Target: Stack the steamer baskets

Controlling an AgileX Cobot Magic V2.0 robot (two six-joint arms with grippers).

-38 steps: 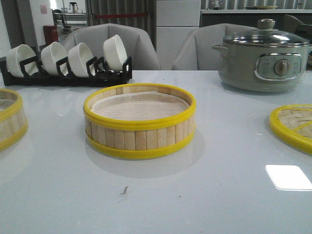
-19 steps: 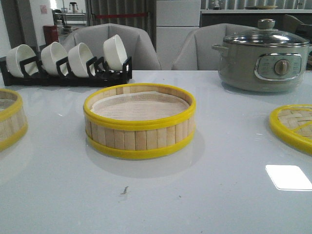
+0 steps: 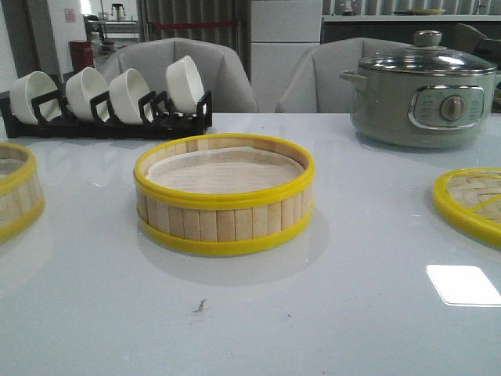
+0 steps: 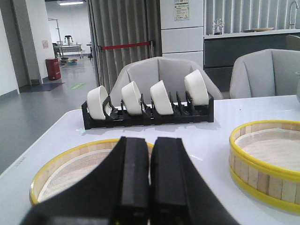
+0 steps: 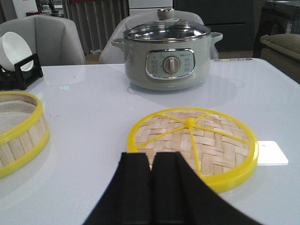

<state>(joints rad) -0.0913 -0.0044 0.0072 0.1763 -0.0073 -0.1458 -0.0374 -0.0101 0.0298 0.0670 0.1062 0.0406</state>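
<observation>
Presently, no stacking is evident. One round bamboo-slat steamer basket with yellow bands (image 3: 224, 194) sits alone at the middle of the glossy white table (image 3: 352, 313); its twin (image 3: 17, 190) rests well apart at the table's left edge, cut off by the front view. Nothing sits on either.

The left gripper (image 4: 150, 183) hangs just short of that left basket (image 4: 70, 164), fingers pressed together on nothing. The right gripper (image 5: 151, 187) is likewise clenched and empty, just short of the flat woven-bamboo lid with yellow rim (image 5: 192, 140), with the grey electric pot (image 5: 167, 58) beyond.

Judgement: the whole task remains. One basket must be grasped, lifted and seated on the other.
</observation>
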